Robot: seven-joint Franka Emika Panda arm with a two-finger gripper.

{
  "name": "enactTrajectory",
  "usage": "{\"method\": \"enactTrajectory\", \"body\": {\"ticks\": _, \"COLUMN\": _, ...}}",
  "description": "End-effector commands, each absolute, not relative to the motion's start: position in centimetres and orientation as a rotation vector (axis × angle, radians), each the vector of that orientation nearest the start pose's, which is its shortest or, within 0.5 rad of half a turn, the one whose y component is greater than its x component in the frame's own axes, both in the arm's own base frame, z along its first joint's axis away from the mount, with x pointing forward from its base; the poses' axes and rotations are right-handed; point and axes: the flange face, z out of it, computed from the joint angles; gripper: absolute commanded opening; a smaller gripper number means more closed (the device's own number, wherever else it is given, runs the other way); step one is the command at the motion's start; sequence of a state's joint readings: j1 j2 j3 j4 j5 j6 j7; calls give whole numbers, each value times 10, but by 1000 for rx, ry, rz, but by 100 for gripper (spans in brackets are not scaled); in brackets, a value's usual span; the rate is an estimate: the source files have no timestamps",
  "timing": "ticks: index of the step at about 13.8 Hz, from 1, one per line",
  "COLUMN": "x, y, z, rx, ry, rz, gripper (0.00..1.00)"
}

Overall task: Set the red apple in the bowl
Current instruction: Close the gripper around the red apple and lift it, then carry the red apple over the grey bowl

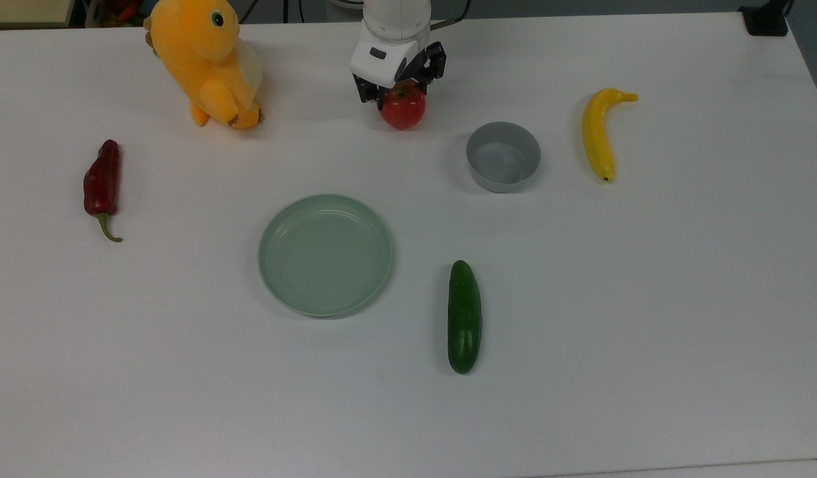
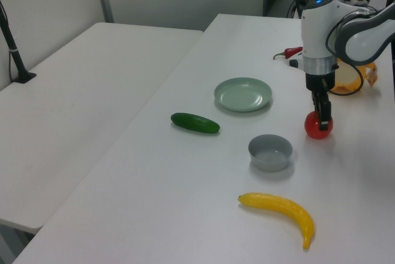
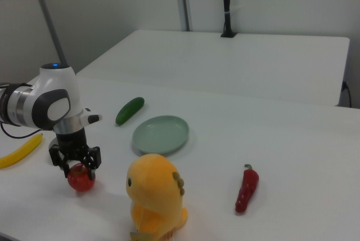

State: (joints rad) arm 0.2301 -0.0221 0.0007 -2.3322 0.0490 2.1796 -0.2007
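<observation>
The red apple [image 1: 404,110] rests on the white table at the back, to the top view's left of the grey bowl [image 1: 503,157], which is empty. My gripper [image 1: 400,89] hangs straight down over the apple, closed on it, its black fingers straddling the apple's upper part. In the left view the apple [image 2: 318,127] sits beyond the bowl [image 2: 270,152], with one finger [image 2: 322,115] in front of it. The right view has the gripper [image 3: 76,165] just above the apple [image 3: 81,179], a finger on each side.
A yellow plush toy [image 1: 206,60] stands to the top view's left of the apple. A banana [image 1: 598,136] lies to the right of the bowl. A pale green plate [image 1: 325,254], a cucumber [image 1: 464,317] and a dark red chili [image 1: 101,186] lie nearer the front.
</observation>
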Motion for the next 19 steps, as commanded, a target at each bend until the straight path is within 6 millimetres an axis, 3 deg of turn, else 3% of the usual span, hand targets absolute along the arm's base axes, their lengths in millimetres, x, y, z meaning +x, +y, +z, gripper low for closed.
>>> {"method": "enactTrajectory", "body": {"ticks": 1, "x": 479, "y": 117, "z": 351, "rx": -3035, "ry": -632, "rz": 134, "gripper": 56}}
{"method": "enactTrajectory", "body": {"ticks": 2, "x": 486, "y": 119, "z": 365, "rx": -3042, "ry": -599, "rz": 88, "gripper": 56}}
{"method": "enactTrajectory", "body": {"ticks": 6, "x": 498, "y": 124, "z": 388, "rx": -3049, "ry": -550, "rz": 6, "gripper": 56}}
{"method": "enactTrajectory", "body": {"ticks": 8, "x": 504, "y": 141, "z": 404, "rx": -3037, "ry": -583, "rz": -50, "gripper": 56}}
{"method": "enactTrajectory", "body": {"ticks": 14, "x": 507, "y": 187, "z": 414, "rx": -3002, "ry": -694, "rz": -100, "gripper": 57}}
{"method": "enactTrajectory", "body": {"ticks": 16, "x": 528, "y": 207, "z": 411, "rx": -2998, "ry": -669, "rz": -110, "gripper": 58}}
{"method": "enactTrajectory", "body": {"ticks": 17, "x": 551, "y": 217, "z": 405, "rx": -3000, "ry": -637, "rz": -115, "gripper": 58}}
{"method": "enactTrajectory", "body": {"ticks": 19, "x": 561, "y": 222, "z": 400, "rx": -3004, "ry": -644, "rz": -121, "gripper": 59}}
